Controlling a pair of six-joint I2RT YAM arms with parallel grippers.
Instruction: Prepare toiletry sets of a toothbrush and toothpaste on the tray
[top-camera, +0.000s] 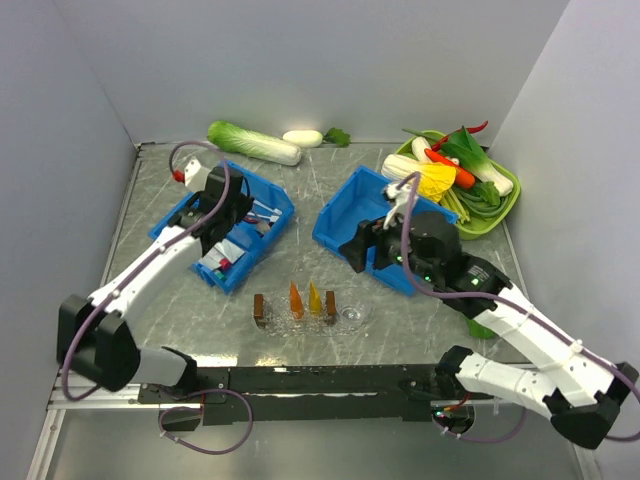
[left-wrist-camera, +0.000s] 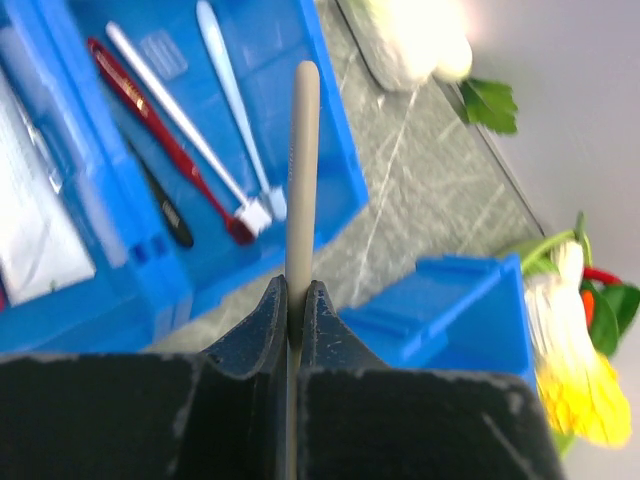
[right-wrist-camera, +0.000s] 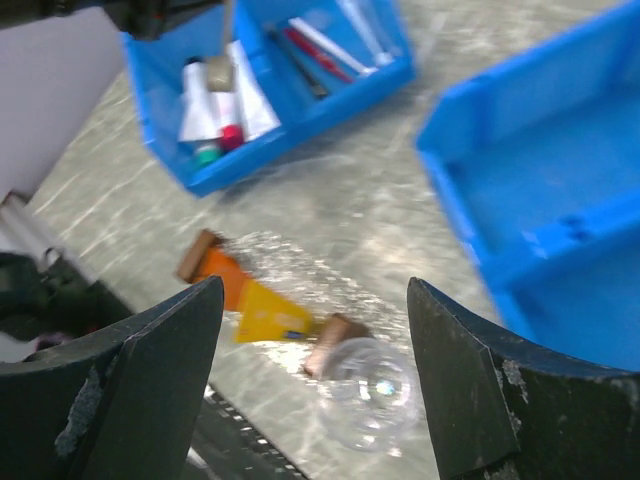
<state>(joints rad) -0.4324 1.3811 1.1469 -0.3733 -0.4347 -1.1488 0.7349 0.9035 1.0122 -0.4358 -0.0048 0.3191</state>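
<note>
1. Top external view:
   - The left end effector (top-camera: 232, 208) is raised above the left blue bin (top-camera: 283, 207). Its opening cannot be told from here.
   - The right end effector (top-camera: 360, 250) is held over the near left edge of the right blue bin (top-camera: 345, 205).
   - The tray (top-camera: 352, 317) lies on the worktop (top-camera: 300, 180) near the front edge, between the two arms. One orange tube and one yellow tube are seen in it.
2. Left wrist view:
   - The left end effector (left-wrist-camera: 296, 300) is closed narrow on the toothbrush (left-wrist-camera: 302, 180), which is clamped between both fingers.
   - The pale shaft projects straight out of the jaws, over the wall of the left blue bin (left-wrist-camera: 335, 190).
   - A red toothbrush (left-wrist-camera: 160, 130) and white ones are seen lying inside that bin.
3. Right wrist view:
   - The right end effector (right-wrist-camera: 313, 295) is spread wide, and nothing is held between its fingers.
   - The tray (right-wrist-camera: 372, 388) is seen below the gap, resting on the worktop, with the orange and yellow tubes (right-wrist-camera: 262, 312) in it.
</note>
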